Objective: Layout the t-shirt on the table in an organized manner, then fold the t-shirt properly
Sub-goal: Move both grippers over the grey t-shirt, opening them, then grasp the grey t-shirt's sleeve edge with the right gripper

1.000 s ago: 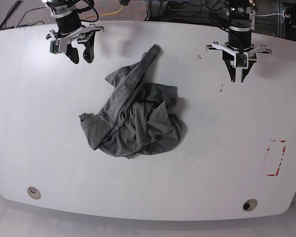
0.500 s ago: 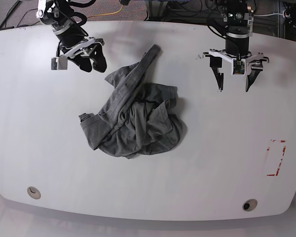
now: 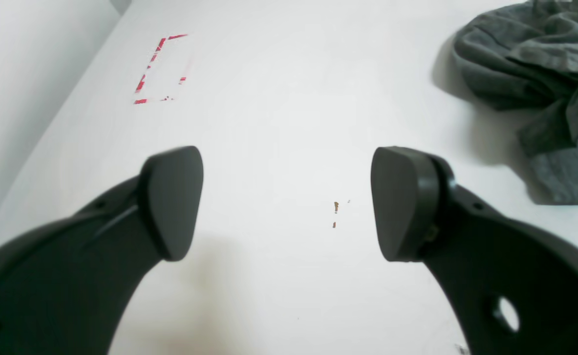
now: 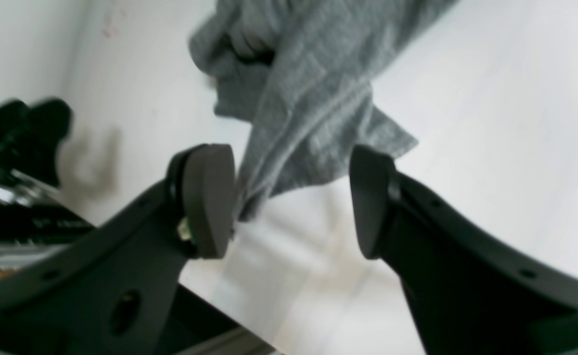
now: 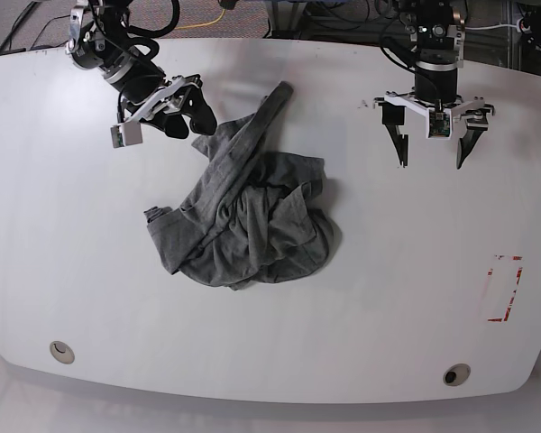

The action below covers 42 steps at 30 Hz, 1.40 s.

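shirt (image 5: 248,212): crumpled heap mid-table (image 5: 90,271), one long strip running up toward the far edge. Nothing laid flat yet.
right gripper (image 5: 178,110): jaws spread, empty, tilted toward the heap's upper-left corner. In the wrist view a hanging-looking fold of shirt (image 4: 298,108) sits between and beyond the fingers; whether the left pad (image 4: 205,197) touches cloth, cannot tell (blurred).
left gripper (image 5: 430,144): jaws wide apart, empty, over bare table well apart from the shirt; only the heap's edge (image 3: 530,69) shows at the frame's right.
risk, grab: closing on a thick bunch instead of one hem would lift the whole wad, not open it.
risk, layers: folds overlap; a pinch may catch two layers, leaving a twist when spread.
risk, drag: one-armed pull likely slides the heap on the glossy top rather than unfolding it.
risk, left arm: far from the cloth; a late or off-corner grip would stretch the shirt skewed.
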Tool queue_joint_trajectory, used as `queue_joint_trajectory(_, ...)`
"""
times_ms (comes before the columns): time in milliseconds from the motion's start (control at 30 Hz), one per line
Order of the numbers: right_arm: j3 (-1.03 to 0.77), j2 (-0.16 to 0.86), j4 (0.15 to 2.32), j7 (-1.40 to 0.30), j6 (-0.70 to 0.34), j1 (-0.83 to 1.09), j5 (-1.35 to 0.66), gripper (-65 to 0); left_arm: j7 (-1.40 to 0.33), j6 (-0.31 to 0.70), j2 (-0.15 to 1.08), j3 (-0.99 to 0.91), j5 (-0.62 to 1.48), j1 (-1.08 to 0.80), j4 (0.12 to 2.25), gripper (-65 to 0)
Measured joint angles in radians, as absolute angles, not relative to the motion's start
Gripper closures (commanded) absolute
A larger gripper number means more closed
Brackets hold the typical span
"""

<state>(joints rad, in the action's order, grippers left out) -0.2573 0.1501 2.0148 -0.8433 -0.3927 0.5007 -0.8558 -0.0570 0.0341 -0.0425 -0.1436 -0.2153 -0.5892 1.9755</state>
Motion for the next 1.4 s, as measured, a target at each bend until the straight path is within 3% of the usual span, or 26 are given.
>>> queue_joint_trajectory(200, -0.144, 0.170, 2.015, -0.841, -0.350, 0.465, -0.850, -34.9, -0.052, 0.118, -0.041, -0.148, -0.216, -0.565, 1.975, -50.0)
queue_joint_trajectory(667, -0.020, 0.126, 2.014, -0.849, -0.182, 0.456, -0.651, -34.4, -0.053, 0.120, 0.019, -0.152, -0.216, -0.528, 1.971, -50.0)
queue_joint_trajectory(1400, 0.075, 0.096, 1.987, -0.846, -0.172, 0.482, -0.562, -34.4, -0.052, 0.147, 0.093, -0.289, -0.216, -0.526, 1.971, -50.0)
